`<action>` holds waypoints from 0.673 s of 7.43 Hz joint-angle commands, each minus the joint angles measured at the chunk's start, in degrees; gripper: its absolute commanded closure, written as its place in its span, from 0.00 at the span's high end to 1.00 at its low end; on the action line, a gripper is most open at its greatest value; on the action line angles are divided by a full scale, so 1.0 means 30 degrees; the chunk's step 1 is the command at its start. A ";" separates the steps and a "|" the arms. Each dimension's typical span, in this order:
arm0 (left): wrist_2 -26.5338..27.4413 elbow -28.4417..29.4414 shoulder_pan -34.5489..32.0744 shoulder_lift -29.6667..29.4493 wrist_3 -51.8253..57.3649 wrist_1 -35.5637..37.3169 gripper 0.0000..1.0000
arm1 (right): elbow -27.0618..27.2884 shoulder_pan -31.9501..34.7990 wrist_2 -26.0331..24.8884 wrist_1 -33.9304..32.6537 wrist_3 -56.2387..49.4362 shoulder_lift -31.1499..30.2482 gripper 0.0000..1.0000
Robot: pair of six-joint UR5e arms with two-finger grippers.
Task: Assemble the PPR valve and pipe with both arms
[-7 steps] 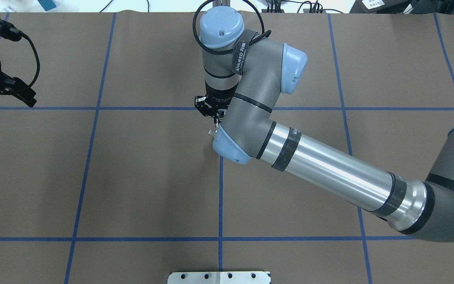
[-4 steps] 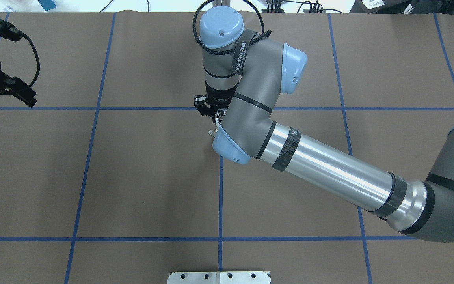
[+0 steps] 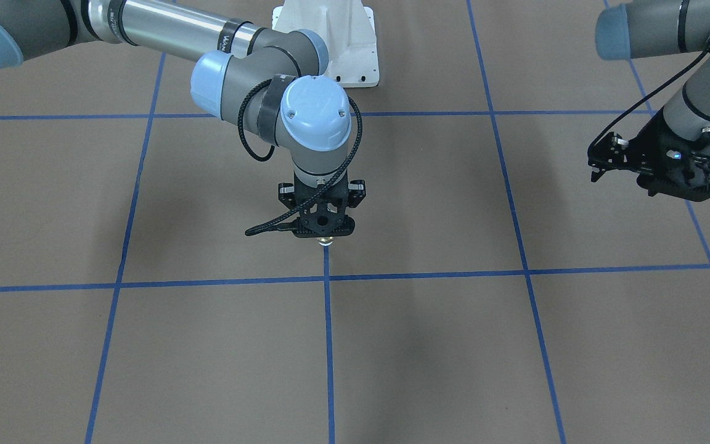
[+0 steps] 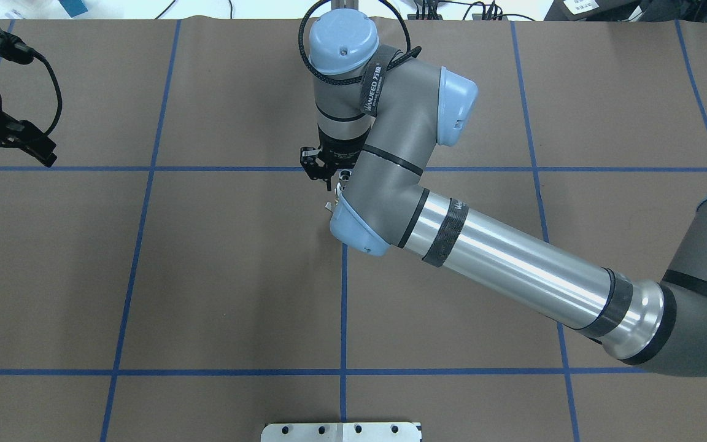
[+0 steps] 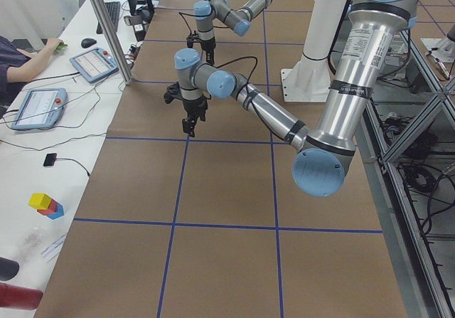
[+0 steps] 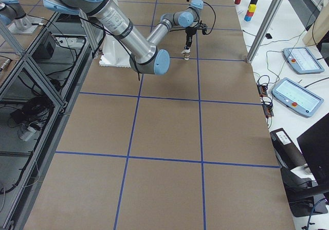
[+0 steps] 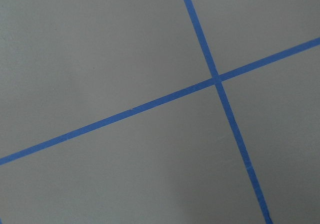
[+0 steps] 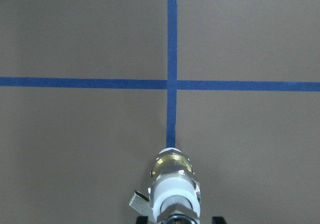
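Observation:
My right gripper (image 3: pixel 325 233) is over the middle of the table, near a crossing of blue tape lines, and is opening around the PPR valve (image 8: pixel 172 184). The valve's white ring, brass band and grey side lever (image 8: pixel 137 201) stick out past the fingertips (image 8: pixel 216 218). Only its tip shows in the front view (image 3: pixel 326 240). In the overhead view the right arm hides most of the valve. My left gripper (image 3: pixel 595 165) hangs far off at the table's left end, open and empty. The pipe shows in no view as a separate piece.
The brown mat (image 4: pixel 206 276) carries a grid of blue tape lines. The white bolted pedestal (image 3: pixel 336 43) stands at the robot's side of the table. Tablets and cables (image 5: pixel 92 62) lie on a side bench beyond the mat.
My right wrist has barely moved in the overhead view, with the valve still between its opening jaws. The left arm has not moved.

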 commanded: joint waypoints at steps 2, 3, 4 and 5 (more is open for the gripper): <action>0.0000 0.0000 0.0001 -0.0029 -0.0023 0.0020 1.00 | 0.1650 0.0896 -0.0184 -0.0577 0.0542 0.0000 0.99; 0.0000 -0.0029 0.0001 -0.0030 0.0035 0.0020 1.00 | 0.3457 0.1540 -0.0215 -0.2930 0.0223 -0.0087 0.99; 0.0000 -0.0174 -0.0028 -0.0030 0.0181 0.0020 1.00 | 0.5911 0.2329 -0.0215 -0.5970 -0.0622 -0.0552 0.99; -0.0058 -0.0349 -0.0319 -0.0001 0.0211 0.0020 1.00 | 0.8517 0.3613 -0.0186 -0.8292 -0.3704 -0.2181 0.99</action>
